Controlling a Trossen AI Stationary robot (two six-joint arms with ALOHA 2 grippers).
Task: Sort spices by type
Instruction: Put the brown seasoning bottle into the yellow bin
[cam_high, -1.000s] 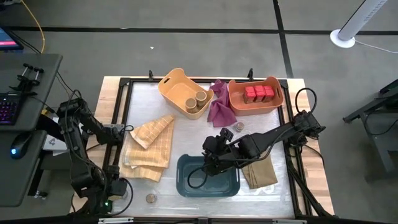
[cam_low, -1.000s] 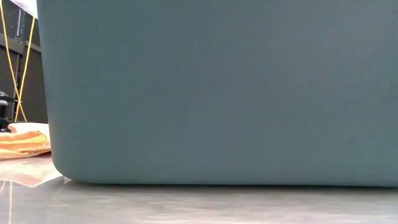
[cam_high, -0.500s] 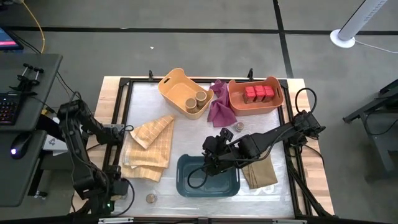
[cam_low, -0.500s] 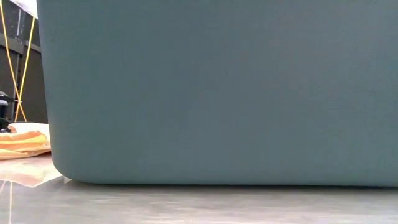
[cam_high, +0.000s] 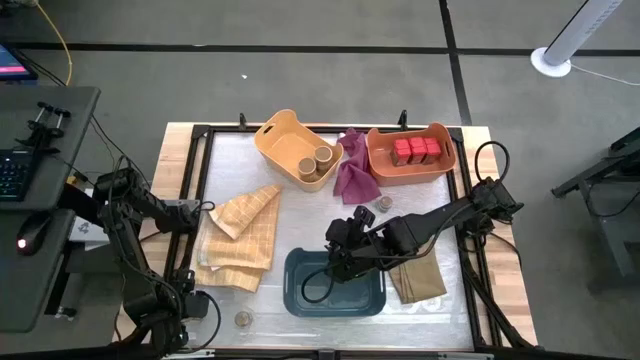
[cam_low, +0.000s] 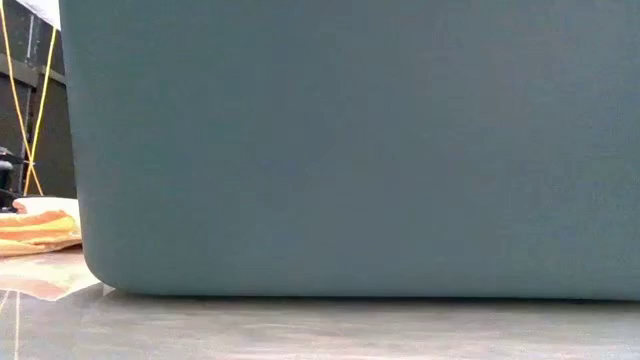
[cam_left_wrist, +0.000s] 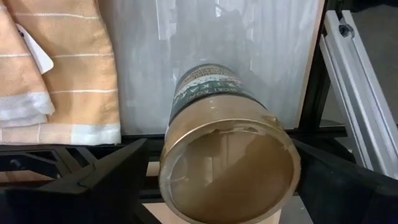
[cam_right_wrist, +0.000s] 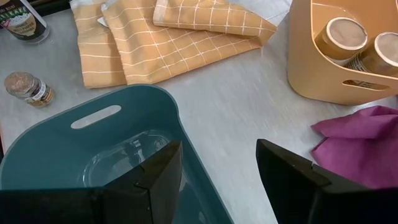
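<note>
A tan cylinder with a dark label band (cam_left_wrist: 227, 162) stands upright on the table near its front left corner. My left gripper (cam_left_wrist: 224, 186) points down over it, open, with one finger on either side of it. In the high view that gripper (cam_high: 185, 310) hides the cylinder. Two more tan cylinders (cam_high: 312, 160) stand in the yellow bin (cam_high: 275, 135). Red tins (cam_high: 415, 150) sit in the orange bin (cam_high: 440, 168). A tiny jar (cam_right_wrist: 28, 88) stands near the front edge. My right gripper (cam_right_wrist: 217, 180) hangs open over the far rim of the teal bin (cam_high: 335, 290), holding nothing.
Folded tan cloths (cam_high: 240, 240) lie left of the teal bin, and another (cam_high: 418, 280) lies under my right arm. A magenta cloth (cam_high: 352, 175) lies between the two far bins, with a small jar (cam_high: 383, 203) near it. The teal bin's wall (cam_low: 350, 150) fills the low view.
My left gripper has come down a little at the table's front left corner, still open and still pointing down.
</note>
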